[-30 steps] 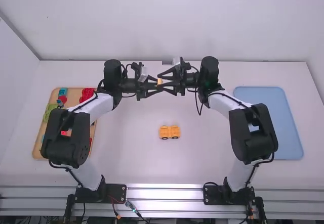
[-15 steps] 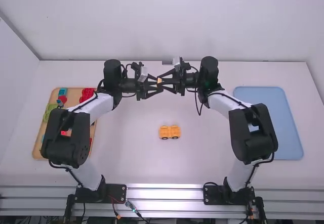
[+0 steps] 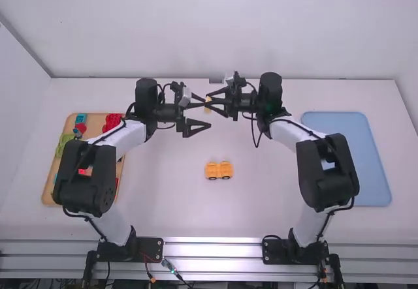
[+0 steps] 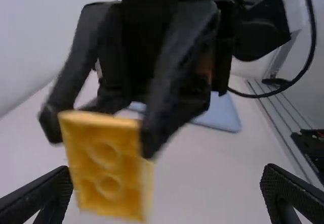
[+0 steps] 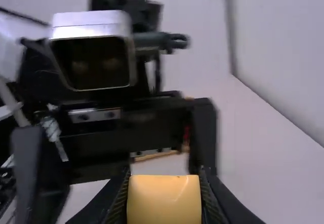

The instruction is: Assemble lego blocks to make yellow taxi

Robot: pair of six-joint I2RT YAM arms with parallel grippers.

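Right gripper [image 3: 208, 102] clamps boxy yellow block [image 4: 109, 171], circles on its face; left gripper [image 3: 208, 113], fingers apart. Tan tray [image 3: 98, 121] holds red pieces [image 3: 112, 120].

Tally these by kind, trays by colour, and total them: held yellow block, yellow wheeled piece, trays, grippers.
Held yellow block: 1
Yellow wheeled piece: 1
Blue tray: 1
Tan tray: 1
Grippers, left and right: 2
Total: 6
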